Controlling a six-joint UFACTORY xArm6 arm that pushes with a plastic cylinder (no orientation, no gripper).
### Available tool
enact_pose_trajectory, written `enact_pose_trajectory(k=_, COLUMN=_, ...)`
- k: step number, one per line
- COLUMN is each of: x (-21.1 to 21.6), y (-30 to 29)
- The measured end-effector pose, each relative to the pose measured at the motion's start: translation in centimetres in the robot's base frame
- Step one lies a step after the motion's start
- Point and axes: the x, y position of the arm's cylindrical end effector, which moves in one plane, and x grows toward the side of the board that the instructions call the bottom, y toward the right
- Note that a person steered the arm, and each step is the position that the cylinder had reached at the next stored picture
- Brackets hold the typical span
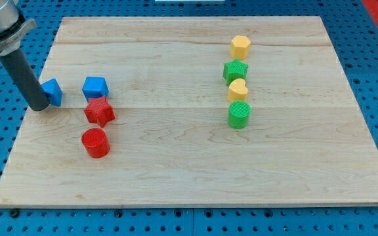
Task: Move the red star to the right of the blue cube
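Observation:
The red star point(99, 111) lies on the wooden board point(195, 164) at the view's left, just below and touching a blue block point(95, 87). A second blue block, triangular, point(52, 92) sits further left. My tip point(39, 107) rests on the board against the left side of that second blue block, well left of the red star. A red cylinder point(96, 142) stands just below the red star.
At the view's right of centre a column runs top to bottom: a yellow hexagonal block point(240, 46), a green star point(235, 70), a yellow heart point(237, 89), a green cylinder point(239, 115). A blue pegboard surface point(373, 39) surrounds the board.

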Motion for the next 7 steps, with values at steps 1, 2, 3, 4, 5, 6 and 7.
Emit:
enact_pose_trajectory(k=1, x=-0.4, y=0.0)
enact_pose_trajectory(k=2, x=-1.5, y=0.1)
enact_pose_trajectory(k=3, x=1.9, y=1.1)
enact_pose_trajectory(k=4, x=3.7, y=4.3)
enact_pose_trajectory(k=5, x=1.9, y=11.2)
enact_pose_trajectory(k=6, x=2.7, y=13.8)
enact_pose_trajectory(k=7, x=2.8, y=15.4)
